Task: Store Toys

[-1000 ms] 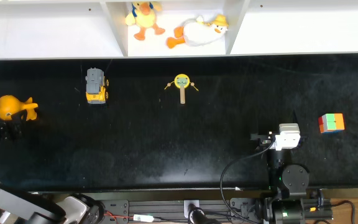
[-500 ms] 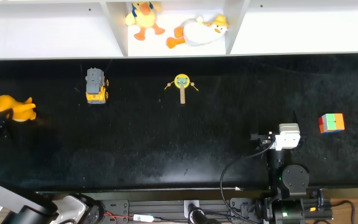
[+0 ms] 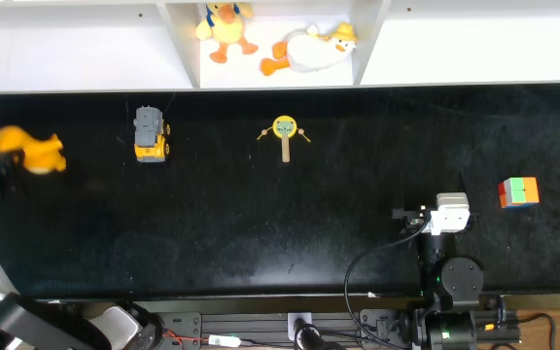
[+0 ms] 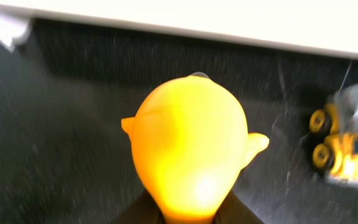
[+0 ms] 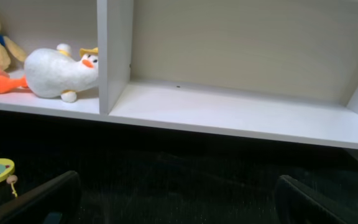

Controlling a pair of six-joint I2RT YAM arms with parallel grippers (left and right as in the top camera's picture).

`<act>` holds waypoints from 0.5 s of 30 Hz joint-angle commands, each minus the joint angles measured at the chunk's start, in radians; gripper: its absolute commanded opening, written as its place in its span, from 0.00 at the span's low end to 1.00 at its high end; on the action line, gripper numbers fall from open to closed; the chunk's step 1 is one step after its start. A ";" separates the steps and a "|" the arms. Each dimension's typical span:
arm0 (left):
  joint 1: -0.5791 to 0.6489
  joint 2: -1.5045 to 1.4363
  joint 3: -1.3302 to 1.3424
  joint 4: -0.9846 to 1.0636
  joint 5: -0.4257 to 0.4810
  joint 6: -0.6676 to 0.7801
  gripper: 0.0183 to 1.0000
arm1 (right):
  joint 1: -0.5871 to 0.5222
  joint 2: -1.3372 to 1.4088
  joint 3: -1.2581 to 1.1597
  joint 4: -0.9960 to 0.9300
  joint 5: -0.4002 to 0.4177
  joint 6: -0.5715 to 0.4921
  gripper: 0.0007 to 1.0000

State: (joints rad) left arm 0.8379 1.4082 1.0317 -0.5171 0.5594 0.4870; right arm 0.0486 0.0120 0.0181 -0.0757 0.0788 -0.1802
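Top view, starting at the left: the left gripper [image 4: 188, 214] is closed tight on the narrow end of an orange toy [image 3: 29, 151], well to the left of the toy truck [image 3: 150, 133]. Gripping that end leaves the toy's rounded body pointing forward, which I judge suits pushing it into the shelf [image 3: 86, 49] beyond the truck. The toy appears to be held clear of the table [image 3: 212, 224], so it will not drag.

To the right of the truck and level with it lies a small rattle drum [image 3: 285, 131]. Past it, in the shelf's middle compartment, sit a yellow duck [image 3: 225, 24] and a white goose [image 3: 309, 49] (apparently stored).

Far right of the truck and nearer the arm bases, the right gripper [image 5: 179, 208] is spread wide and holds nothing. It is probably parked out of the way. A colour cube [image 3: 517, 192] lies farthest right of the truck.
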 commanded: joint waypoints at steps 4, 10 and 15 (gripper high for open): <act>-0.117 0.030 0.183 -0.016 -0.094 -0.143 0.08 | 0.007 -0.007 -0.014 0.004 0.000 0.000 0.99; -0.141 0.030 0.195 0.016 -0.093 -0.250 0.08 | 0.007 -0.007 -0.014 0.004 0.000 0.000 1.00; -0.150 0.030 0.195 0.053 -0.090 -0.306 0.08 | 0.007 -0.007 -0.014 0.005 0.000 0.000 0.99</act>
State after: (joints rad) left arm 0.6991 1.4311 1.2034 -0.4789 0.4728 0.2462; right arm 0.0486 0.0120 0.0177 -0.0753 0.0788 -0.1802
